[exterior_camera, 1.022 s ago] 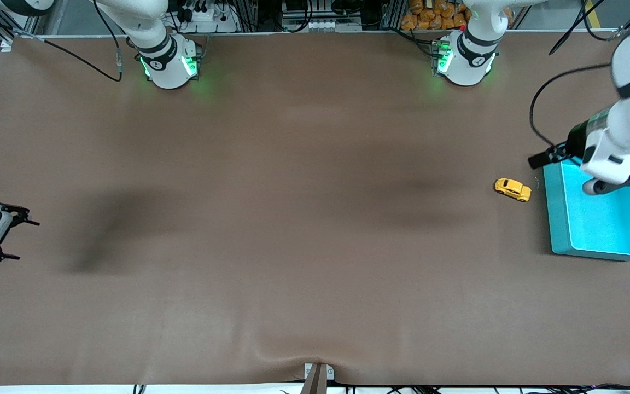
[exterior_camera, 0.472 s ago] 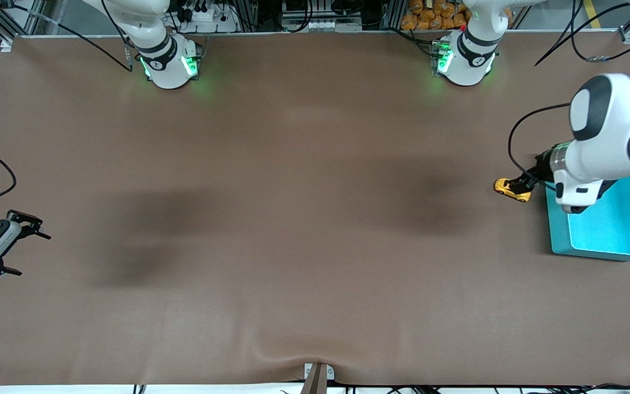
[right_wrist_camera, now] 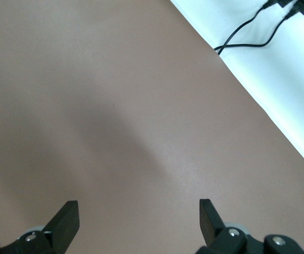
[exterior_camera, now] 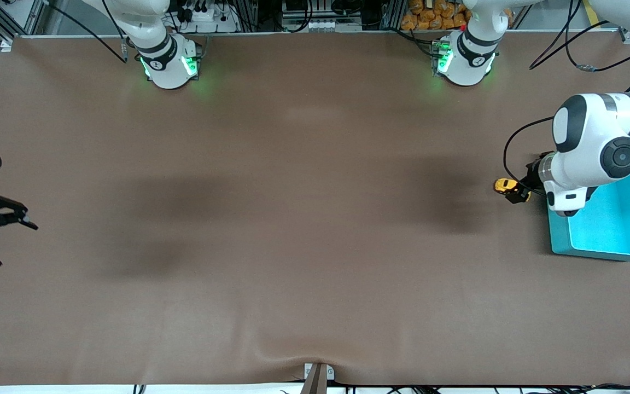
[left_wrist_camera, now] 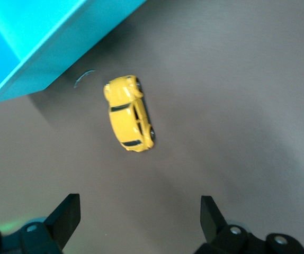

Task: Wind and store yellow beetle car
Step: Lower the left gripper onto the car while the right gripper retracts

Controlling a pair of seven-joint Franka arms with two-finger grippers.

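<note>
The yellow beetle car (exterior_camera: 502,185) stands on the brown table beside the teal bin (exterior_camera: 610,224), on the bin's side toward the right arm's end. My left gripper (exterior_camera: 519,189) hangs open just over the car, and its dark fingers cover part of the car in the front view. In the left wrist view the whole car (left_wrist_camera: 129,114) lies on its wheels ahead of the open left gripper (left_wrist_camera: 139,217), with nothing between the fingers. A corner of the bin (left_wrist_camera: 30,47) shows there too. My right gripper (exterior_camera: 18,244) is rising, open, over the table's edge at the right arm's end.
The right wrist view shows bare brown mat under the open right gripper (right_wrist_camera: 137,217), and the table's edge with a white floor strip (right_wrist_camera: 279,90) and black cables. The arm bases (exterior_camera: 168,63) stand along the back edge. The bin's inside holds nothing.
The left arm has swung off the bin and lowered its gripper over the car. The right gripper has drifted toward the table's edge. The car has not moved.
</note>
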